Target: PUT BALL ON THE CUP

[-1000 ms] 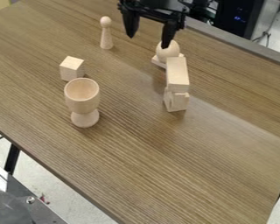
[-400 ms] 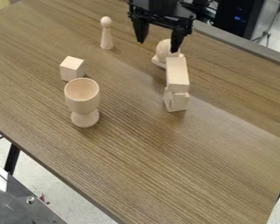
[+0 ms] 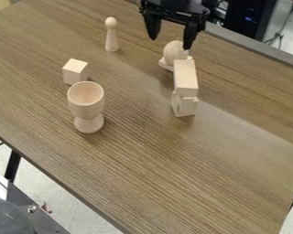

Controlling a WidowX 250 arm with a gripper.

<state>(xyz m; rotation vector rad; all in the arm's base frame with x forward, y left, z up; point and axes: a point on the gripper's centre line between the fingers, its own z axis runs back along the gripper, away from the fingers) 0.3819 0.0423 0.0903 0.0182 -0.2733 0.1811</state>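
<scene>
In the camera view, we see the black hand at the top, and it points downward above the far part of the wooden counter. Its two fingers are spread, with a wide gap between them. The ball, which is of pale wood, sits on a small flat piece on the counter, below the hand. One fingertip, the one on the right side of the view, covers a bit of the edge of the ball; we cannot tell if they are touching. In front of the ball, on the side nearer to the camera, we find a long block lying on top of other blocks. The cup stands upright in the left part of the view, well apart from the ball, and we can look into its round opening. Just behind the cup there is a cube, and farther back a peg figure with a round head stands upright. Behind the counter, at the upper right, we notice a dark case with small blue lights. At the lower left, beyond the near edge of the counter, there is a grey metal surface.
</scene>
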